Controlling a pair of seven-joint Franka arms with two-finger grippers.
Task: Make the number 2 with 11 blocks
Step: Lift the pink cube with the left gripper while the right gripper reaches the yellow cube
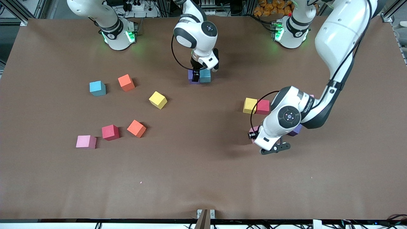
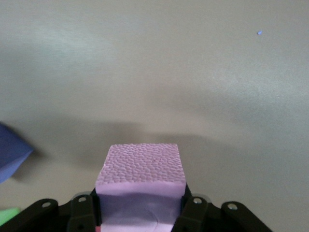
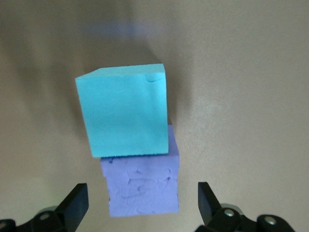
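Placement of the pink cube [image 2: 140, 166] is the step in hand, as I judge it: the left gripper [image 1: 275, 149] is clamped on that cube, its jaws closed against two opposite faces, toward the left arm's end of the table. Whether the cube touches the surface yet I cannot tell. To do this well, the cube should go down square, with its faces parallel to whichever neighbour it is meant to abut. It should be pressed flush before the jaws part, then released without twisting. Close by, partly under that arm, sit another pink block [image 1: 254, 129] and a purple block [image 1: 295, 130]. A little farther from the camera, a yellow block [image 1: 250, 105] and a red block [image 1: 263, 107] touch side by side. More cubes lie scattered well apart toward the right arm's end. Farthest off, near the bases, the right gripper [image 1: 199, 70] hangs over a blue cube [image 3: 123, 111] abutting a purple cube [image 3: 141, 183]. Its jaws are wide apart on either side of the purple one and grip nothing. It should lift straight up so neither finger nudges the pair. The number 2 looks barely begun.
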